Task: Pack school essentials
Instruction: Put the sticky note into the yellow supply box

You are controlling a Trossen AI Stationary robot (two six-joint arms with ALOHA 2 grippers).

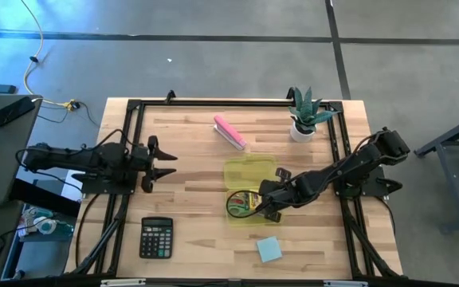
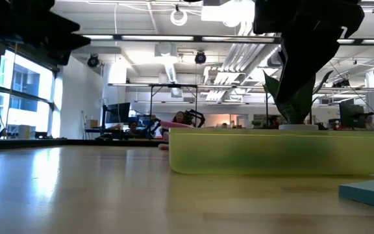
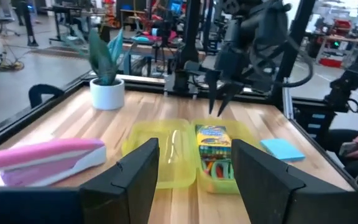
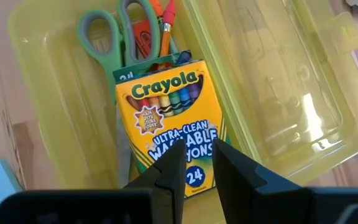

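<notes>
An open yellow-green plastic case [image 1: 231,209] lies on the table right of centre, its lid [image 1: 249,170] folded out toward the far side. In its base lie a yellow crayon box [image 4: 166,118], green-handled scissors [image 4: 104,37] and orange-red pens [image 4: 166,15]. The light blue note pad [image 1: 268,249] lies flat on the table near the case. My right gripper [image 4: 197,163] hovers just above the crayon box, pointing down, its fingers a narrow gap apart and touching nothing. It also appears in the left wrist view, as right gripper [image 3: 219,106]. My left gripper [image 1: 166,162] waits open at the table's left, aimed at the case.
A black calculator [image 1: 156,237] lies near the front left. A pink oblong block [image 1: 229,131] lies toward the far edge, and a potted plant [image 1: 303,118] stands at the far right. Bare wood lies between the left gripper and the case.
</notes>
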